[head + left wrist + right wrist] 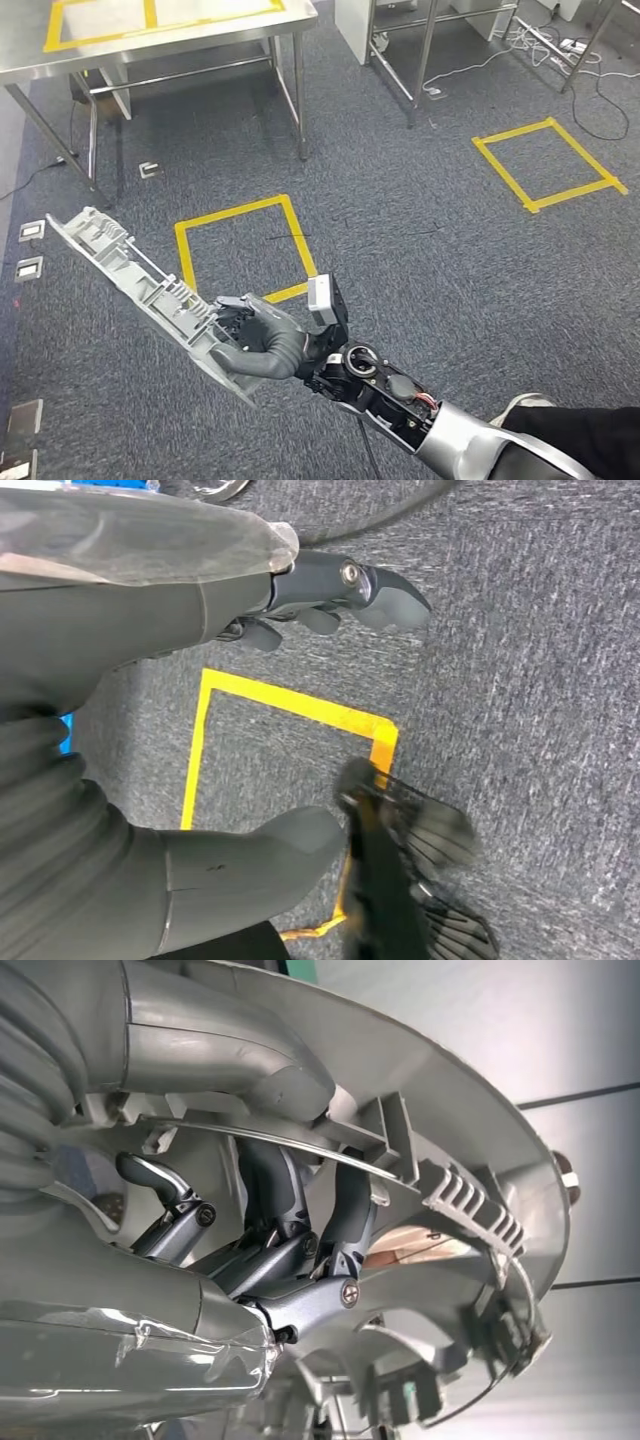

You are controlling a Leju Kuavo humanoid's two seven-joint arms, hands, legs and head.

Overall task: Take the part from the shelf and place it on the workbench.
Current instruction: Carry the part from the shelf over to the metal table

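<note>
The right hand (260, 340) grips a long light-grey ribbed plastic part (143, 280) near one end, thumb across its upper face and dark fingers (275, 1195) curled into the ribbing underneath. The part is held in the air above the grey carpet floor (423, 260), tilted, its free end reaching away to the robot's left, past a yellow tape square (241, 245) marked on the carpet. A stainless steel counter (151, 40) with its own yellow tape outline stands well apart, further ahead. The left hand (226, 710) hangs over the carpet and another yellow tape outline, fingers (355, 585) slightly curled and holding nothing.
</note>
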